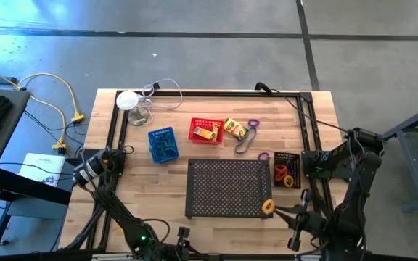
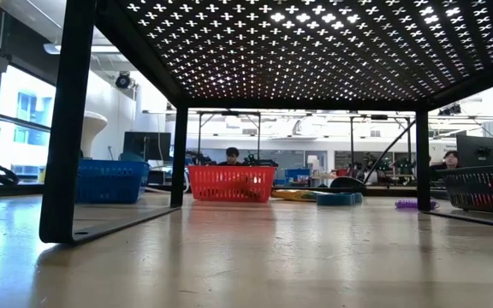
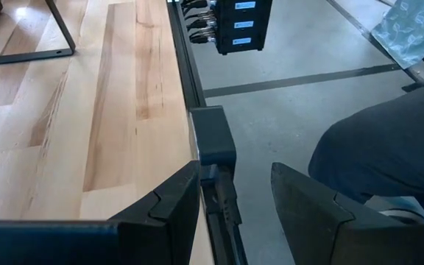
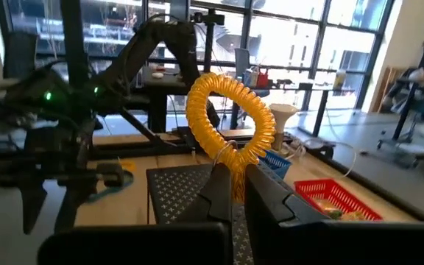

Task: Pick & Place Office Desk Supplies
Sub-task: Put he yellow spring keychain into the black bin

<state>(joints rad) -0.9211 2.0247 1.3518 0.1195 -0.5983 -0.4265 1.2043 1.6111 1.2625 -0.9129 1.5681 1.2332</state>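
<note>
My right gripper point(image 1: 276, 209) is shut on a yellow coiled rubber-band loop point(image 4: 230, 121), over the near right corner of the large perforated tray point(image 1: 227, 187). A black mesh basket point(image 1: 287, 170) with several bands stands to the tray's right. Farther back are a red basket point(image 1: 205, 131) holding a yellow crayon box, a second crayon box point(image 1: 234, 128), a blue basket point(image 1: 162, 143), purple loops point(image 1: 253, 123) and a dark loop point(image 1: 244, 141). My left gripper point(image 3: 234, 199) is open with nothing between its fingers, above the table's near frame rail. My right gripper pinches the yellow loop's coiled rim point(image 4: 235, 165) between its two fingers. The fingers lie level and come from the table's right side. The ring point(image 1: 268, 206) stands out past the fingertips, round and open, lifted clear above the tray's corner.
A white funnel-shaped object with a pale cable point(image 1: 130, 101) lies at the far left. A black metal frame point(image 1: 307, 123) runs round the table. The low view looks from under the tray toward the blue point(image 2: 109, 180), red point(image 2: 232, 182) and black point(image 2: 486, 188) baskets. Bare wood lies left of the tray.
</note>
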